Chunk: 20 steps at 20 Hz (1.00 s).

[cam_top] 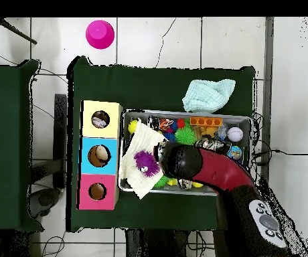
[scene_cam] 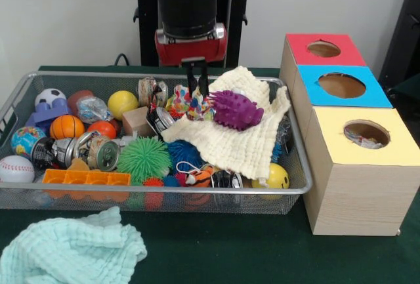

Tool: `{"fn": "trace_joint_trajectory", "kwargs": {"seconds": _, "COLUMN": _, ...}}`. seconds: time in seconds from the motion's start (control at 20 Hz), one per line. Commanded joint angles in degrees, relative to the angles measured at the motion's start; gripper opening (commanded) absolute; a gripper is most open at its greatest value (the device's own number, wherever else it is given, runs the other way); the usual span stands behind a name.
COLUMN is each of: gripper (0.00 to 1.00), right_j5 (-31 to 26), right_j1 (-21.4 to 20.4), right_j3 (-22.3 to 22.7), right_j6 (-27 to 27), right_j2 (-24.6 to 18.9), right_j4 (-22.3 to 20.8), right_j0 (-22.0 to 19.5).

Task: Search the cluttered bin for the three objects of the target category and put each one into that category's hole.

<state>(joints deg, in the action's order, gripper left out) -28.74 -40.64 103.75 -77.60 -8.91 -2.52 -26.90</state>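
Search in progress, bin (scene_cam: 298,189) not emptied.
The gripper (scene_cam: 197,94) is held clenched, grasping the multicoloured cloth toy; something is seen in the yellow box's hole (scene_cam: 366,134).

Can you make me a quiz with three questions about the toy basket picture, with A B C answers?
1. Where is the purple spiky toy?
A. on the yellow cloth
B. inside the red box
C. on the green table

2. What colour is the top of the middle box?
A. red
B. blue
C. yellow

3. What is the pincer doing?
A. lifting a baseball
B. dropping a ball into a hole
C. hanging over the basket beside the purple toy, holding a colourful spotted cloth toy

Answers:
1 A, it lies on the yellow cloth draped over the toys.
2 B, the blue top sits between the red and yellow ones.
3 C, its tips point down just left of the toy, and the spotted cloth toy hangs from them.
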Motion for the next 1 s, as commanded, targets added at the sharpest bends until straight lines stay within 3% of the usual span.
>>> {"fn": "trace_joint_trajectory", "kwargs": {"seconds": 0.05, "gripper": 0.00, "right_j5": -10.14, "right_j1": -7.88, "right_j3": 2.37, "right_j6": -6.37, "right_j2": -4.11, "right_j4": 4.14, "right_j0": -0.63}}
{"fn": "trace_joint_trajectory", "kwargs": {"seconds": 0.2, "gripper": 0.00, "right_j5": -9.35, "right_j1": -8.06, "right_j3": 0.36, "right_j6": -6.97, "right_j2": -4.15, "right_j4": 5.27, "right_j0": -0.43}}
{"fn": "trace_joint_trajectory", "kwargs": {"seconds": 0.3, "gripper": 0.00, "right_j5": -10.79, "right_j1": -8.28, "right_j3": -2.28, "right_j6": -7.02, "right_j2": -3.12, "right_j4": 4.60, "right_j0": 0.85}}
{"fn": "trace_joint_trajectory", "kwargs": {"seconds": 0.4, "gripper": 0.00, "right_j5": -7.99, "right_j1": -9.68, "right_j3": -4.82, "right_j6": -6.87, "right_j2": -1.34, "right_j4": 2.02, "right_j0": 2.53}}
{"fn": "trace_joint_trajectory", "kwargs": {"seconds": 0.6, "gripper": 0.00, "right_j5": -13.78, "right_j1": -13.12, "right_j3": -5.36, "right_j6": -4.48, "right_j2": -3.99, "right_j4": 4.30, "right_j0": 1.86}}
{"fn": "trace_joint_trajectory", "kwargs": {"seconds": 0.75, "gripper": 0.00, "right_j5": -15.81, "right_j1": -13.26, "right_j3": -7.40, "right_j6": -7.95, "right_j2": -4.09, "right_j4": 6.35, "right_j0": 3.42}}
{"fn": "trace_joint_trajectory", "kwargs": {"seconds": 1.0, "gripper": 0.00, "right_j5": -16.27, "right_j1": -11.01, "right_j3": -12.38, "right_j6": -12.18, "right_j2": -2.15, "right_j4": 6.15, "right_j0": 7.54}}
